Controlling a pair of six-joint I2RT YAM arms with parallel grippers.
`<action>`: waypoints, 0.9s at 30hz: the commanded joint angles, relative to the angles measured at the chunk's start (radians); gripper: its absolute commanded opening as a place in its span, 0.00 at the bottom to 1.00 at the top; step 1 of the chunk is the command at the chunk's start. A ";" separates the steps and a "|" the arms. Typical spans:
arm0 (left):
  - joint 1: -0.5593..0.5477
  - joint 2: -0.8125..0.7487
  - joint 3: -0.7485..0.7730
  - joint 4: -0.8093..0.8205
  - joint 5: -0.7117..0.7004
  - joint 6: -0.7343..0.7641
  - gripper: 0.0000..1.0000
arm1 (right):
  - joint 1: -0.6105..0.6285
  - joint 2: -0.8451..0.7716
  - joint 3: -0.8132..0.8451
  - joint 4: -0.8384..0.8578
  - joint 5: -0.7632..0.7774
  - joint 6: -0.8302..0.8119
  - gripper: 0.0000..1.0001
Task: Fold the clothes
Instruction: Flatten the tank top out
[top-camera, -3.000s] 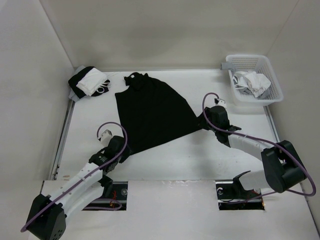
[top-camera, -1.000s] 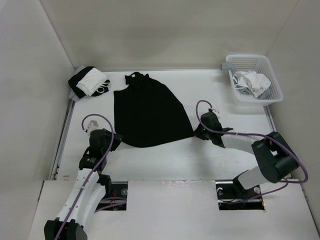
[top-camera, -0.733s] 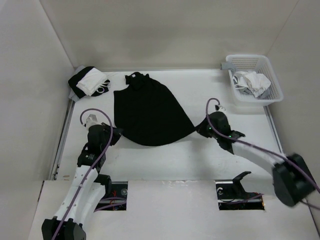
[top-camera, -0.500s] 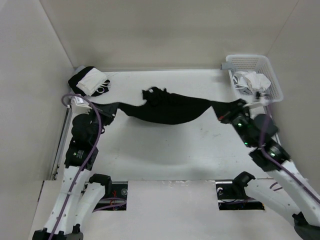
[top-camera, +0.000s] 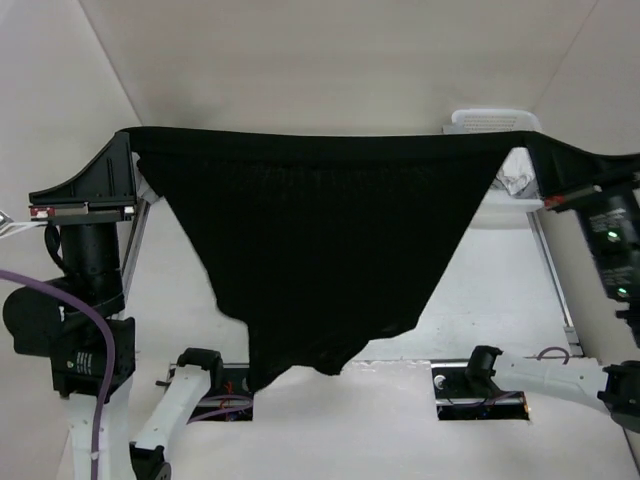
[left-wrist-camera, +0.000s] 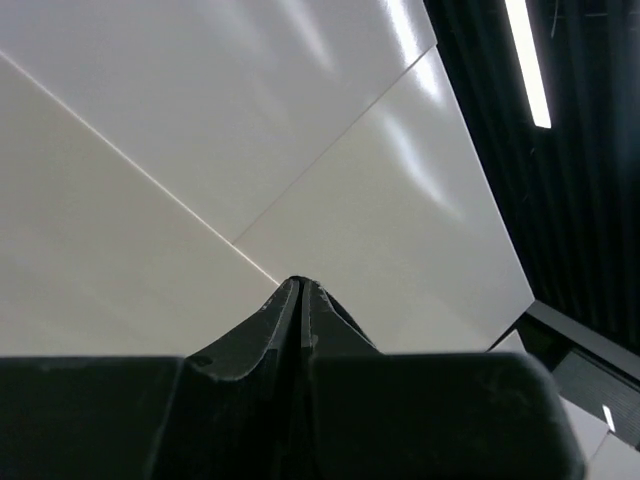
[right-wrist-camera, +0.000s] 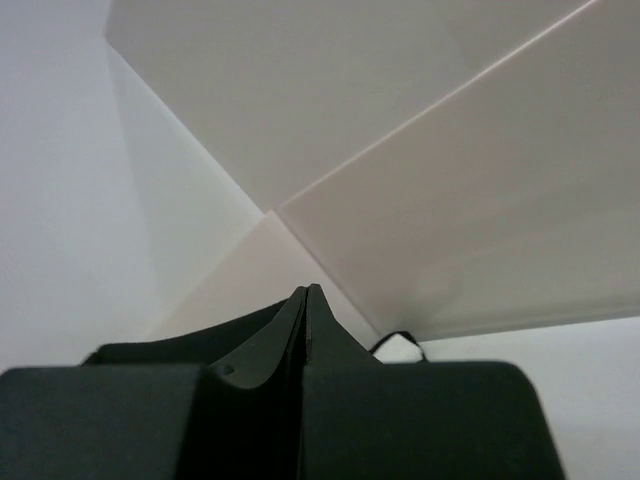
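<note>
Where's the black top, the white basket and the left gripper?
black top (top-camera: 320, 230): top view, middle of the hanging cloth.
white basket (top-camera: 490, 119): top view, rim above the cloth.
left gripper (left-wrist-camera: 301, 286): left wrist view, closed fingertips.

Nothing readable here, honestly. The plain black sleeveless top (top-camera: 310, 230) shows no lettering I can make out, and the white strip with red ends (top-camera: 80, 210) on the left arm (top-camera: 90, 250), at 9 o'clock, is too small to read.

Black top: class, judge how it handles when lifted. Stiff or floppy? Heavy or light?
Likely floppy: the black top droops to a point between the left tool and right tool. Probably light: its upper edge runs nearly straight, barely sagging.
</note>
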 joint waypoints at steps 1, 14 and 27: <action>-0.002 0.078 -0.076 0.008 -0.035 0.037 0.03 | -0.088 0.136 -0.002 -0.025 -0.008 -0.074 0.00; 0.081 0.483 -0.075 0.171 -0.025 0.002 0.02 | -0.679 0.710 0.274 0.004 -0.562 0.194 0.00; 0.079 0.457 0.030 0.169 -0.009 0.040 0.01 | -0.722 0.723 0.488 -0.137 -0.634 0.183 0.00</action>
